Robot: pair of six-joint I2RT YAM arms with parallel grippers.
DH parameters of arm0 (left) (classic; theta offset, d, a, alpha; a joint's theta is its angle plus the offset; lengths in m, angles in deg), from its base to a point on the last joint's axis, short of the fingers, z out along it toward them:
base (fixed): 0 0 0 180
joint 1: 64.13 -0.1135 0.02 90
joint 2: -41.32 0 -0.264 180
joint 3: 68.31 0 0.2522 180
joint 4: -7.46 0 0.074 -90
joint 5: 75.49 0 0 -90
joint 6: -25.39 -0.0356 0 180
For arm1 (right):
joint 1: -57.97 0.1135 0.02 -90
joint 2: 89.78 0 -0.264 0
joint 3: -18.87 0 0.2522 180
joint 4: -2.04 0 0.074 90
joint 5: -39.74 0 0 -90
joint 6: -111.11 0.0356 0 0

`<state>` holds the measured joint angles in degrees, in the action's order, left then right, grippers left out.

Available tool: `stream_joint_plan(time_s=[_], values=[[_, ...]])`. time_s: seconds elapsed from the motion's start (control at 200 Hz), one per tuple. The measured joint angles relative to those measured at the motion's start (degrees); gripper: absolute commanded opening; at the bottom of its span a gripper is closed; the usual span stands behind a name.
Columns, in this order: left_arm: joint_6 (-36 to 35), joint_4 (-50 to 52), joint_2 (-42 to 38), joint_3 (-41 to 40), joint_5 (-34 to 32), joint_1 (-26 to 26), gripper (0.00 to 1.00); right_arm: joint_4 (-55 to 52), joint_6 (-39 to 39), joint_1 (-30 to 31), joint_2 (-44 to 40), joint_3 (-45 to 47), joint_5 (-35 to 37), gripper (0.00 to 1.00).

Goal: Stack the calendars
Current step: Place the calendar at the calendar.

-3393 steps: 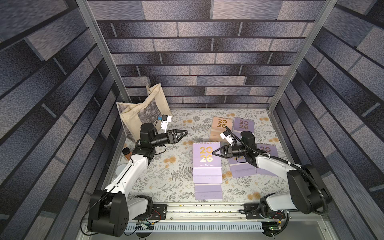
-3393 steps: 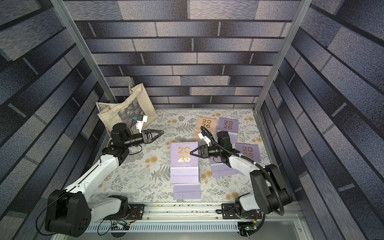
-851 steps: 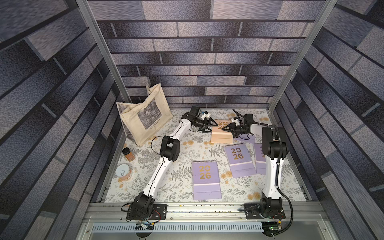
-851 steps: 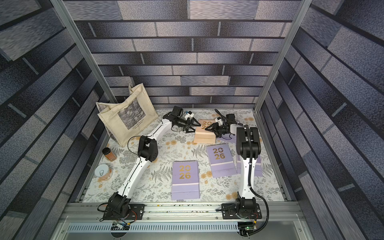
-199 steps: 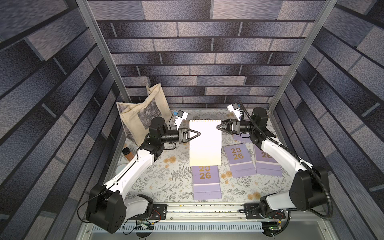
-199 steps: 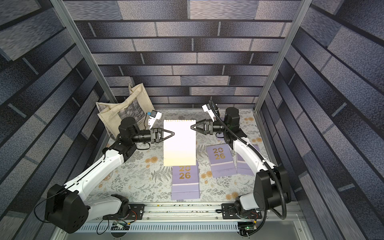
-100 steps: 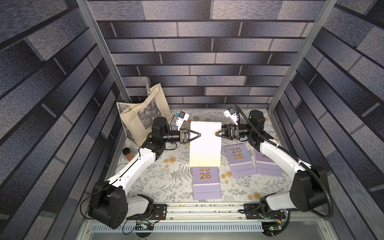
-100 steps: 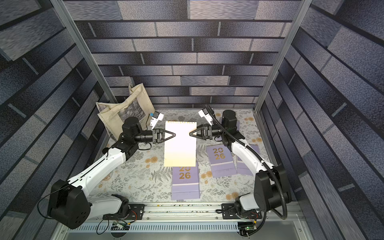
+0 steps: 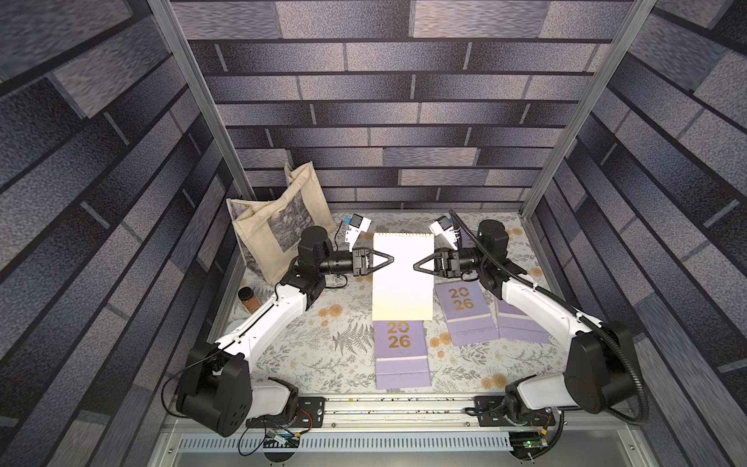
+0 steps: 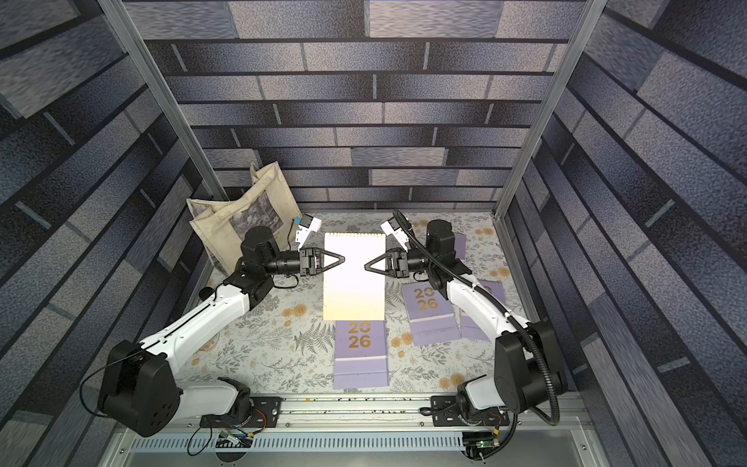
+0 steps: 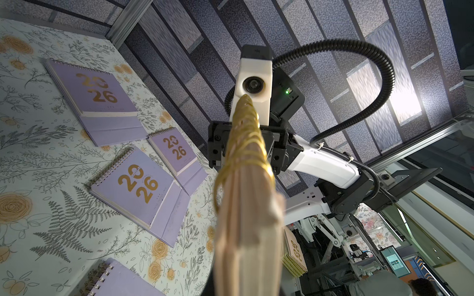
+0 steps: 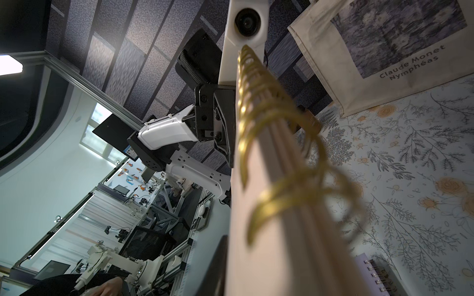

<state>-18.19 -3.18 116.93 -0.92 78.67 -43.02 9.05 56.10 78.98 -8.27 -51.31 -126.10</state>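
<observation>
Held the pale peach, flat, gold-ringed paper calendar [image 9: 402, 283] high between the left gripper [image 9: 391, 258] and right gripper [image 9: 415, 267], both pinched shut on its sides, with flat lavender calendars [image 9: 400, 351] below them, two stacked and the others lying apart.

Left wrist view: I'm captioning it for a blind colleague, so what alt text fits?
A peach calendar with gold spiral binding fills the centre edge-on, close to the lens, with the right arm facing the camera behind it. Four lavender calendars lie flat on the floral table.
</observation>
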Motion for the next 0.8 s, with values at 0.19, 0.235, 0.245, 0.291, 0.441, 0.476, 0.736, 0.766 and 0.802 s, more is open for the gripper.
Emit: stream_joint_plan(time_s=[0.19,0.235,0.245,0.291,0.441,0.476,0.736,0.766,0.802], values=[[0.13,-1.62,0.57,0.00,0.39,0.20,0.07,-0.02,0.66,-0.02,-0.28,0.02,0.68,0.00],[0.13,-1.79,0.70,0.00,0.44,0.20,0.18,0.00,0.66,-0.02,-0.33,0.02,0.79,0.00],[0.15,-1.81,0.74,0.00,0.44,0.20,0.21,0.00,0.66,-0.02,-0.33,0.02,0.79,0.00],[0.17,-1.81,0.79,0.00,0.31,0.20,0.36,0.00,0.55,-0.02,-0.33,0.02,0.81,0.00],[-0.48,-0.42,1.81,0.02,-0.42,0.22,0.68,0.02,0.48,0.13,-0.79,0.04,0.96,0.00],[-0.94,0.48,1.97,0.04,-0.59,0.11,0.72,0.02,0.48,0.13,-0.94,0.07,1.07,0.00],[-3.96,8.15,2.23,0.59,-1.05,-4.85,0.89,0.00,1.84,0.13,-1.60,2.67,4.00,0.00],[-4.37,9.27,2.23,0.61,-1.03,-5.62,0.89,-0.04,2.21,0.13,-1.49,3.08,4.37,0.00],[-5.05,10.86,2.19,0.63,-1.09,-6.67,0.89,-0.20,2.43,0.13,-1.33,3.52,4.72,0.00]])
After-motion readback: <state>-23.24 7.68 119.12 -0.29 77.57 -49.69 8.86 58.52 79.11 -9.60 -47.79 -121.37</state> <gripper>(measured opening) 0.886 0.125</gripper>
